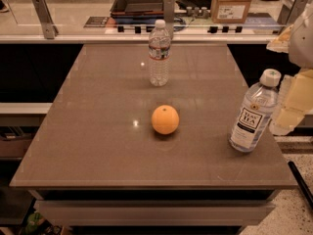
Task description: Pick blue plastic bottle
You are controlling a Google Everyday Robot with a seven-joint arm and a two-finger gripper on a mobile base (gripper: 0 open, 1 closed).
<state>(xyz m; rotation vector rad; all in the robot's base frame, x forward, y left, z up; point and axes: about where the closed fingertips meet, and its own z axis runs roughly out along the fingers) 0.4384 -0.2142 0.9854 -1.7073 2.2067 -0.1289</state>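
Observation:
The blue plastic bottle [253,112] is wide and clear with a bluish tint, a big white cap and a white label with dark lettering. It stands near the right edge of the brown table [98,146] and tilts to the right, cap toward my gripper. My gripper [287,112], pale yellow, comes in from the right edge of the view and is right against the bottle's right side, at the height of its upper body. The bottle's base rests on the table.
An orange [165,119] lies in the middle of the table. A slimmer ribbed clear bottle [159,53] with a red-and-white label stands upright at the back centre. Behind the table runs a counter with a dark tray [139,3] and a cardboard box [231,4].

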